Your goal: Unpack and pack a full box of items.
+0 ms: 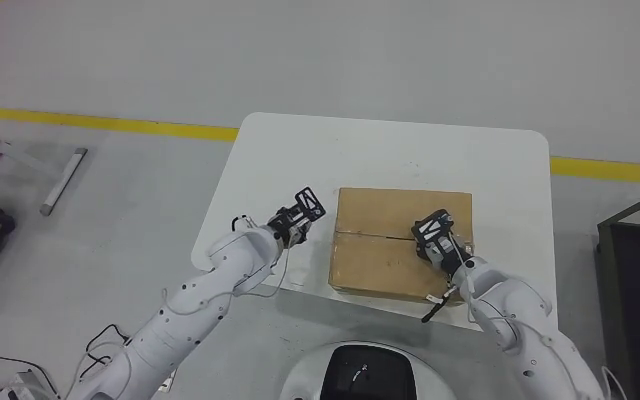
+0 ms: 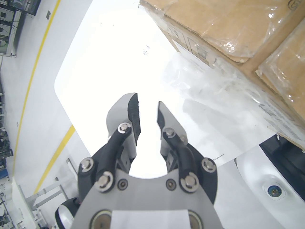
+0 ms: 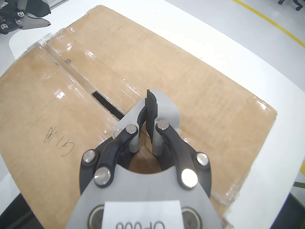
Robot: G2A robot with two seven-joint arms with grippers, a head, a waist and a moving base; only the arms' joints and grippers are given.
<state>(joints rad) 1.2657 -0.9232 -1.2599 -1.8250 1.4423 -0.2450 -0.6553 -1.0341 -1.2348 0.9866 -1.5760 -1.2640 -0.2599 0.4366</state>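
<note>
Taped cardboard box [image 1: 400, 245] sits centre of table [image 1: 400, 150], flaps closed. R gripper [image 3: 150, 96], pinched shut, hovers over the seam [image 3: 107, 107]; L gripper [image 2: 147, 106], narrowly parted, hangs beside box end. Prob. stiff, heavy, tape-slick: take flap edges at seam gap.

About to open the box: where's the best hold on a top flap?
I'd take either flap by its centre-seam edge, at the dark gap where the two flaps part, coming straight down from above. Elsewhere the top of the box lies flat and taped, with no edge to pinch.

On the box [image 3: 190, 77] a pen scribble [image 3: 59, 141] — on the right gripper [image 3: 149, 101] a cut-off printed label [image 3: 143, 215] — only the label readable
</note>
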